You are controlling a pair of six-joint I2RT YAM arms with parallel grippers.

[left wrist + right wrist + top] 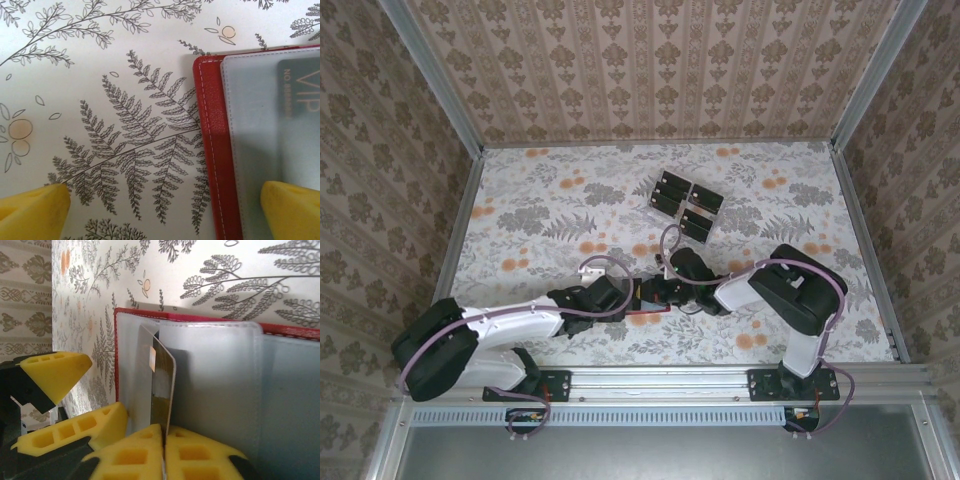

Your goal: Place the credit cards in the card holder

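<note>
- Claws meet low over the near middle of the table, both busy at the red card holder, which lies opened flat on the fern-print tablecloth.
- Right claw has its yellow pads pressed together on the near edge of one credit card. The card stands on edge against the frosted pockets, held that way, I'd guess, so it can slide in lengthwise.
- Left claw is spread as wide as it goes and grips nothing. One fingertip seems to rest on the pocket page and the other hangs over bare cloth. To my eye it is a hold-down, so the holder doesn't skid while the card is pushed in.
- VIP card shows through the frosted sleeve; whether it's the pinched one I can't tell.
- Remaining black cards sit clustered farther back, well apart from the holder.
</note>
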